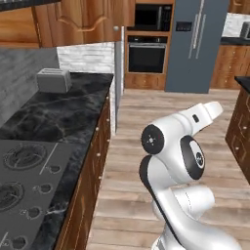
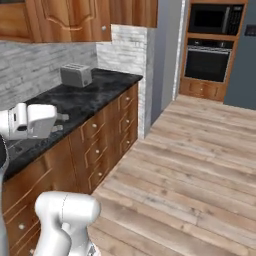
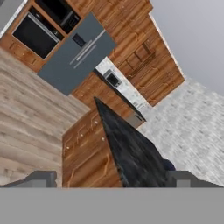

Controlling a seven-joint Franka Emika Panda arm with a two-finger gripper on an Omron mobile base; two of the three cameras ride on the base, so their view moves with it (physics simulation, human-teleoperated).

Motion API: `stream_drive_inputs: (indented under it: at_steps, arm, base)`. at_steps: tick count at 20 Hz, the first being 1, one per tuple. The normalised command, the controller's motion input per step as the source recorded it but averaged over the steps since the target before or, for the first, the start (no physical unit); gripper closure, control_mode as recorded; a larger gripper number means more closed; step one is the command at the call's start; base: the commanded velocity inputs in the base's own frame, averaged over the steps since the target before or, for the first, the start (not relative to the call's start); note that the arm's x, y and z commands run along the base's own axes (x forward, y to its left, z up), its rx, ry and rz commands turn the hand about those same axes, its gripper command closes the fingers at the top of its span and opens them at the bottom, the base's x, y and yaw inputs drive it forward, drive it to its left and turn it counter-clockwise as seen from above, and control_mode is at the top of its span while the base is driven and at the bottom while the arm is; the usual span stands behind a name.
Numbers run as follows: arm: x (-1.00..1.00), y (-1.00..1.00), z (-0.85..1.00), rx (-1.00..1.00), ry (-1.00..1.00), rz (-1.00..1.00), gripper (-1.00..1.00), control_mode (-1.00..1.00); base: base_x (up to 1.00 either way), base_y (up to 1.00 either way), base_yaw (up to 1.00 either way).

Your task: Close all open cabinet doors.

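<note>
Gripper (image 3: 112, 177) jaws wide, holding nothing. I'd swing toward upper cabinet doors (image 1: 83, 19) above toaster (image 1: 53, 80), push flat.

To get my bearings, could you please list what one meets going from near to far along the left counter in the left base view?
Cooktop → bare black counter → toaster → cabinet doors above.

Toaster (image 1: 53, 80) on dark counter (image 1: 73, 112) nr wall, cooktop (image 1: 24, 180) at front, oven (image 1: 146, 54) under microwave (image 1: 152, 17), grey fridge (image 1: 197, 44) beside
</note>
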Motion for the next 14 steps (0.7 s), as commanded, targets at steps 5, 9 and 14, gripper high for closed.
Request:
stream_drive_inputs:
  at_steps: [5,9,14]
  arm:
    - [0.0,0.0,0.0,0.0,0.0,0.0,-1.0,1.0]
    - [0.0,0.0,0.0,0.0,0.0,0.0,-1.0,1.0]
    - [0.0,0.0,0.0,0.0,0.0,0.0,-1.0,1.0]
  base:
    - [1.0,-0.58,-0.04]
    - [0.99,-0.6,0.05]
    - [1.0,-0.58,0.13]
